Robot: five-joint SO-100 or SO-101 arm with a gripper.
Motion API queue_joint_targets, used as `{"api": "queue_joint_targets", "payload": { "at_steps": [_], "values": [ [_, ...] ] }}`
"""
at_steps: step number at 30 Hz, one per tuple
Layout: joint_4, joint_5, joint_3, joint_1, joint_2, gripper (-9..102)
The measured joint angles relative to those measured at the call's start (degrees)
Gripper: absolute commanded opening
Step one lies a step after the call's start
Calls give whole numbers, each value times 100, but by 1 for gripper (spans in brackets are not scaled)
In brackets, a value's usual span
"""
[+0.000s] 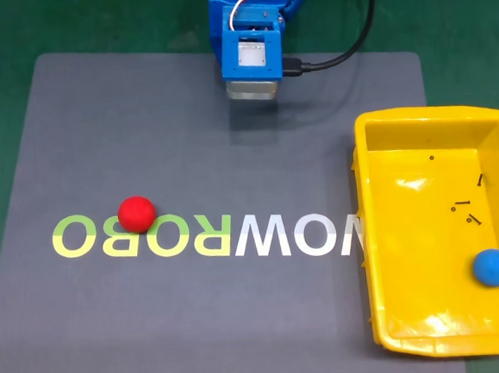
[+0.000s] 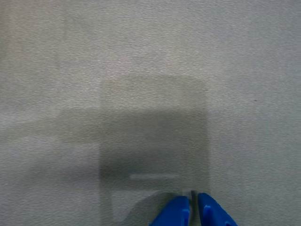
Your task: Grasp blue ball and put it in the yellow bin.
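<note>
The blue ball (image 1: 493,267) is already lying inside the yellow bin (image 1: 382,228), well away from the jaws. The gripper (image 2: 193,203) is sitting nearly clenched and grasping nothing, so nothing is remaining to do.

Blue ball (image 1: 493,267); yellow bin (image 1: 382,228); red ball (image 1: 136,213); grey mat (image 1: 156,315).

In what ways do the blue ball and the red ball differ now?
The blue ball is blue; the red ball is red. The blue ball lies inside the yellow bin, near its right wall; the red ball rests on the grey mat, on the printed letters. Both are small spheres of similar size, away from the arm.
</note>
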Motion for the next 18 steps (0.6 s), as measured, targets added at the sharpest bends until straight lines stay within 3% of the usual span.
{"api": "queue_joint_targets", "payload": {
  "at_steps": [18],
  "values": [
    [18,132,0,-123,44,0]
  ]
}}
